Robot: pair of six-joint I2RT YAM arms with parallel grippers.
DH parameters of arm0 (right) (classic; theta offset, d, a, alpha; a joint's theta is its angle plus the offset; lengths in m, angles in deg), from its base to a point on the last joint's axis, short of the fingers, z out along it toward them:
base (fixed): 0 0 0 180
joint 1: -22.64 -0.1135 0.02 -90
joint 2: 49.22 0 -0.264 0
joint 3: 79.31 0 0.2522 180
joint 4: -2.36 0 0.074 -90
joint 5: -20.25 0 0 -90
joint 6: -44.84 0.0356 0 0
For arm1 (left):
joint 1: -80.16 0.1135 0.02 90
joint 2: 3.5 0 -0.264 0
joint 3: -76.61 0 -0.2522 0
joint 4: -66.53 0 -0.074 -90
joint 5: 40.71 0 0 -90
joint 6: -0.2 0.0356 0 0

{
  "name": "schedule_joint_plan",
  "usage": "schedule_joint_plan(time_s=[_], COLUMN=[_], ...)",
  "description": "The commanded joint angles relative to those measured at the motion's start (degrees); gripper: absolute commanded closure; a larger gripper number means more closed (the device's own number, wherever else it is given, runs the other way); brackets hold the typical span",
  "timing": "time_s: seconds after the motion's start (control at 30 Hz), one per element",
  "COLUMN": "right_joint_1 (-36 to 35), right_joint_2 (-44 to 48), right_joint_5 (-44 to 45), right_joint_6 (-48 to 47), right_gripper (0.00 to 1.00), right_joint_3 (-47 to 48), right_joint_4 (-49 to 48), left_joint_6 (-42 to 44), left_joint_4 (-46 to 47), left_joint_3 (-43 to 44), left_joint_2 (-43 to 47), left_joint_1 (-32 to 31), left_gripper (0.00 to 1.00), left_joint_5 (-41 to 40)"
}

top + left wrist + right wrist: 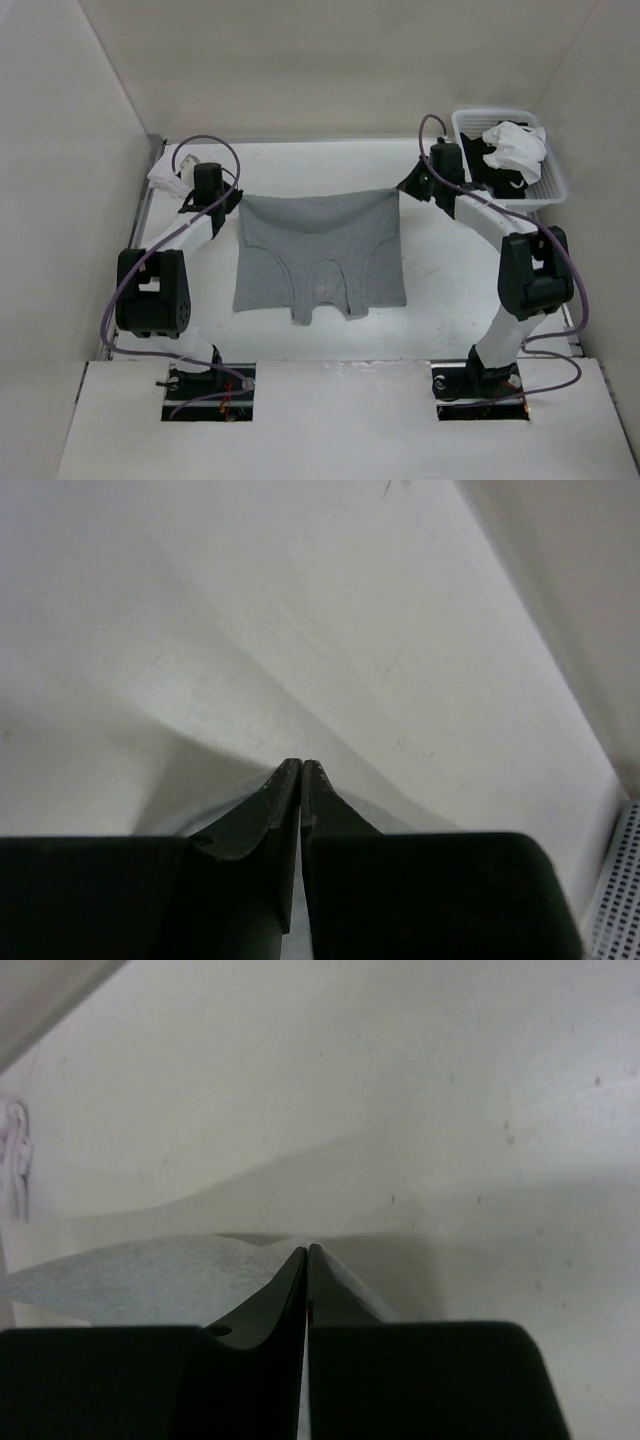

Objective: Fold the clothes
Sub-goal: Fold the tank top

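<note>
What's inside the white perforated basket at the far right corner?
A crumpled white cloth lies on top of black garments in the white plastic mesh basket. The basket's floor, and anything beneath the pile, is covered.

- Top external view: a fixed camera high above and behind the two arm bases, tilted down and forward; the bases sit at the bottom edge and the back wall at the top; it is far enough off to take in the whole white surface (450, 290), both arms, the left hand (238, 197), the right hand (403, 190) and the grey top (320, 240).
- Left wrist view: mounted just behind the left hand (301, 765), looking along its dark fingers, which fill the lower third; very close; beyond them the grey top's edge, pale, blank planes and a bit of the perforated basket at the right edge.
- Right wrist view: mounted the same way behind the right hand (307, 1250); very close; with the overhead view it shares a strip of the grey top (150, 1275) running left from the fingertips.
</note>
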Motion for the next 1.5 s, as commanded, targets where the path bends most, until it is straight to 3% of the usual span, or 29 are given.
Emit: schedule_joint_plan(time_s=[0.0,0.13,0.3,0.5,0.93,1.1,1.2,1.3,1.37,1.47], right_joint_1=[2.8,3.5,3.2,3.1,1.5,-0.7,-2.1,-4.6,-5.4,-5.9], right_joint_2=[-3.5,-3.1,6.2,15.3,30.3,30.6,30.4,34.2,38.1,41.0], right_joint_5=[-4.3,-4.3,-4.7,-3.3,1.0,2.5,3.3,4.4,5.9,9.3], right_joint_6=[0.1,0.1,0.8,1.2,3.7,6.2,7.8,8.2,8.2,7.0], right_gripper=[0.97,0.97,0.96,0.95,0.96,0.95,0.9,0.71,0.62,0.59], right_joint_3=[9.1,8.8,-1.2,-14.1,-36.1,-40.4,-42.7,-45.0,-45.6,-44.2], right_joint_4=[-6.0,-6.4,-11.5,-13.5,-14.2,-13.3,-12.5,-9.9,-7.4,-6.2], left_joint_6=[-0.4,-1.6,-1.9,-3.6,-0.2,0.2,-0.3,-0.4,-0.7,-2.3], left_joint_4=[8.1,10.1,15.0,14.5,4.6,1.3,0.4,-1.1,-1.6,1.2], left_joint_3=[7.9,5.9,-2.9,-14.1,-39.1,-44.7,-46.5,-45.9,-44.1,-40.2], left_joint_2=[-2.5,-1.4,9.2,20.0,48.8,52.8,52.2,53.5,55.2,52.0], left_joint_1=[1.8,2.2,0.7,1.2,4.0,6.1,7.6,9.7,10.5,5.1], left_gripper=[0.98,0.98,0.98,0.97,0.97,0.96,0.89,0.79,0.78,0.79], left_joint_5=[1.3,1.7,0.6,2.4,4.9,6.8,7.3,8.2,8.3,7.2])
